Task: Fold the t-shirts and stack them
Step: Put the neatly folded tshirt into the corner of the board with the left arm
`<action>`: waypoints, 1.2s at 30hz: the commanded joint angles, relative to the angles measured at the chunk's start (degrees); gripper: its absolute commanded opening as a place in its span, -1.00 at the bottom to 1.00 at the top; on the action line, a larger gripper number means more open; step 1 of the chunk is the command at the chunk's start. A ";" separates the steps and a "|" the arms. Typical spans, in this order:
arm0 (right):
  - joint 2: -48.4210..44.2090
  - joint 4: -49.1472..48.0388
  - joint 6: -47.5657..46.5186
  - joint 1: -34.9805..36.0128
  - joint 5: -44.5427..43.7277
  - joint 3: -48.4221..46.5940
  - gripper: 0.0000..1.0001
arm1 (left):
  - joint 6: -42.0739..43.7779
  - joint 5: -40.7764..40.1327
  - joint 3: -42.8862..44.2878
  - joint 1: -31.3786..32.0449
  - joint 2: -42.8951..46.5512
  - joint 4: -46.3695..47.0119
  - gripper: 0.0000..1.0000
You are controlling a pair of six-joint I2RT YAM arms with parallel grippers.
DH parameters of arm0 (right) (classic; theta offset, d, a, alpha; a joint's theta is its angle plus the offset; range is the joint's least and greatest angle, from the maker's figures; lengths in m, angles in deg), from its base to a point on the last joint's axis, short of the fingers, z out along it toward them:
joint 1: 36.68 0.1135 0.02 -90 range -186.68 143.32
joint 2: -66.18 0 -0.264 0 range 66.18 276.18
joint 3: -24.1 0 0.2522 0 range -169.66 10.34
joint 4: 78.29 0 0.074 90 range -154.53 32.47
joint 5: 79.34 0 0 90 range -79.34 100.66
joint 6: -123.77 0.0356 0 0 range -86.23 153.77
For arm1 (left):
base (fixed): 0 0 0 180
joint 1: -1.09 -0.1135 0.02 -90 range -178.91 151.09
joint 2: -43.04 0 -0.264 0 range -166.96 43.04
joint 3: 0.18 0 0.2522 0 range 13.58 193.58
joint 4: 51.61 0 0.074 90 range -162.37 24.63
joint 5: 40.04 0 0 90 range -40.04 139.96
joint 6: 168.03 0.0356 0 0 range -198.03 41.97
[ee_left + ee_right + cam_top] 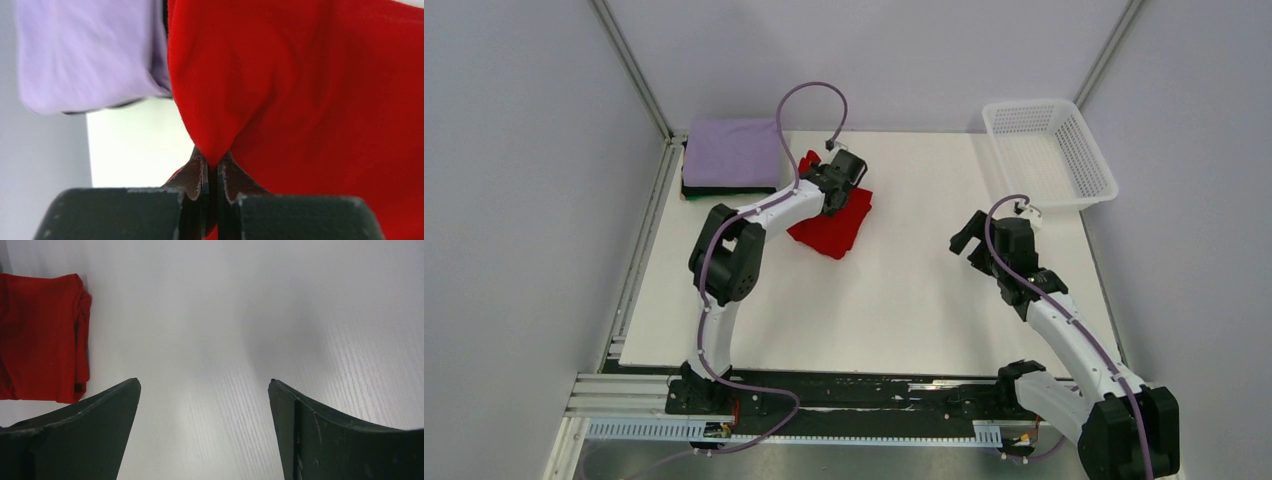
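**Three tees, one pinch: the red shirt gripped by a ridge of cloth**

*Top view.* We see the left gripper [836, 188] lifting the red t-shirt [834, 228]. The shirt is a folded square being lifted askew off the table [904, 300], just beside the stack in the far-left corner. There the lavender t-shirt [732, 152] lies on the dark t-shirt [724, 190]. The right gripper [969, 238] hangs well apart over bare table, nearer the white basket [1101, 172].

*Left wrist view.* The fingers are clenched on a gathered ridge of red cloth, which puckers up between them. The lavender edge shows just beyond.

*Right wrist view.* The fingers stand spread wide, with only tabletop between them. At the left edge the red shirt shows its layered, slightly bunched side.

*Handling.* We judge the cloth light, soft and limp, neither fragile nor slippery. A pinch on one ridge may catch only the upper layers, so the fold could sag open as it is lifted. A hold across the whole folded edge, through every layer, would carry the square better. The idle right gripper could take the opposite edge.
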 commanded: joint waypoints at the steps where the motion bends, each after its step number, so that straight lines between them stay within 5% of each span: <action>1: 1.56 -3.36 -1.44 -0.23 -2.96 -0.26 1.00 | 12.89 -5.49 4.81 -2.71 -0.67 9.76 -1.00; 15: 9.69 -4.27 -2.01 -0.28 -5.03 -1.95 1.00 | 24.58 -4.18 17.04 -10.82 -2.70 12.91 -1.00; 36: 9.76 -4.25 -1.93 -0.31 -4.89 -2.02 1.00 | 21.73 2.92 29.11 -12.86 2.95 3.19 -1.00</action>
